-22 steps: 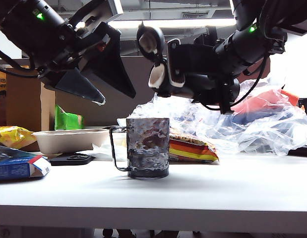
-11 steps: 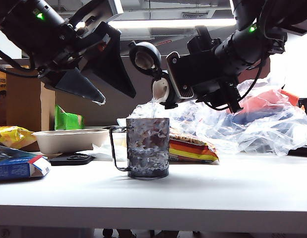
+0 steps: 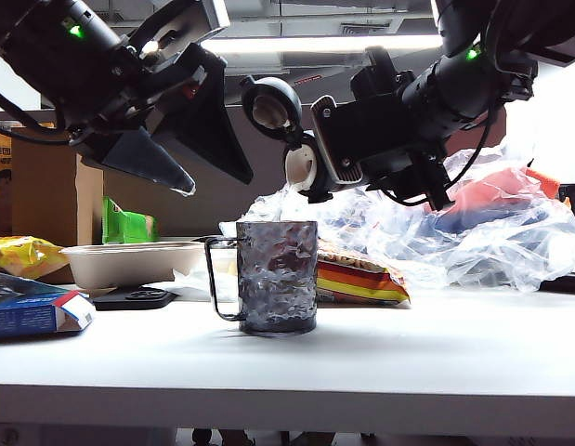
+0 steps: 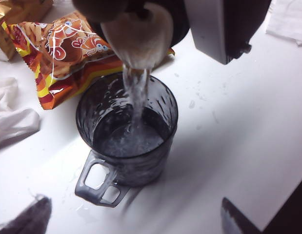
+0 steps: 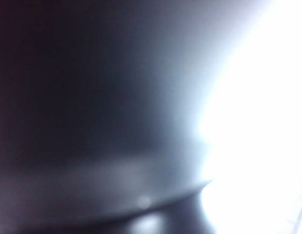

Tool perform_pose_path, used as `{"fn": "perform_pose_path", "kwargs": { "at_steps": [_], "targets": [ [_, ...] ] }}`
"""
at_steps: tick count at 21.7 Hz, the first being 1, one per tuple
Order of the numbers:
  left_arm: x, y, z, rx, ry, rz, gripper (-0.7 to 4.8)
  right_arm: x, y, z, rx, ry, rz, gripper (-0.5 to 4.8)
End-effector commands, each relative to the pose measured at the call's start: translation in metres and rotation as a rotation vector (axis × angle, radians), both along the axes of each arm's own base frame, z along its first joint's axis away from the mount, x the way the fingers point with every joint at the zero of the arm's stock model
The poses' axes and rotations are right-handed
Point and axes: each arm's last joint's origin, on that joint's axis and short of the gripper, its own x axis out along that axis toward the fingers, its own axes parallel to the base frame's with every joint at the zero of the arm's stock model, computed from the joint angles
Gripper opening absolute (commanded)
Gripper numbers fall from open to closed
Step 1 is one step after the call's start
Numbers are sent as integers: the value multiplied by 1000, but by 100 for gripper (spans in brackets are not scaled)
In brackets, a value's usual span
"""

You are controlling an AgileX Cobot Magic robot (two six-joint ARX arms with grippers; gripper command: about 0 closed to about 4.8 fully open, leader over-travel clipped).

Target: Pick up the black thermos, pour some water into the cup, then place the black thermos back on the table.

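**A:** Since a second ago the black thermos (image 3: 361, 139) has stayed tipped over: its open flip lid still points up and leftward, and a stream still falls from the spout into the cup (image 3: 276, 276).

**B:** Where does everything sit?

**A:** The thermos lies nearly level in the air above and to the right of the cup, mouth over the rim. The right gripper (image 3: 398, 153) is clamped around its body; the right wrist view is filled by a dark blur pressed against the lens. The left gripper (image 3: 189, 177) hangs high to the left of the cup, fingers spread apart and holding nothing. In the left wrist view the cup (image 4: 127, 130) is partly filled, the stream landing inside.

**B:** How will the thermos handle?

**A:** I judge it stiff and fairly heavy with water in it, the weight shifting as it drains. Its matte wall looks smooth, so a grip round the middle of the body, as now, seems safest. The cup looks light and could slide if nudged.

**B:** And the surface?

**A:** The table (image 3: 436, 353) is flat, white and smooth, with a few droplets beside the cup. There is bare room in front and to the right for setting the thermos down; behind lie a snack packet (image 3: 361, 279), crumpled plastic bags (image 3: 473, 232) and a beige bowl (image 3: 129, 262).
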Motion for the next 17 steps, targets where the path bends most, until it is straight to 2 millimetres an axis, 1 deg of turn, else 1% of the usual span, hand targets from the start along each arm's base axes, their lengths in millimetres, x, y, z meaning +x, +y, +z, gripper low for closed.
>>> {"fn": "perform_pose_path", "kwargs": {
  "at_steps": [1,15,17],
  "targets": [
    [1,0,4,-13,-16,4,479,1,1,13,41,-74,3,148],
    [1,0,4,-15,-19,4,479,1,1,13,56,-64,1,148],
    [1,0,5,-16,-20,4,479,1,1,13,160,-12,-18,147]
  ]
}}
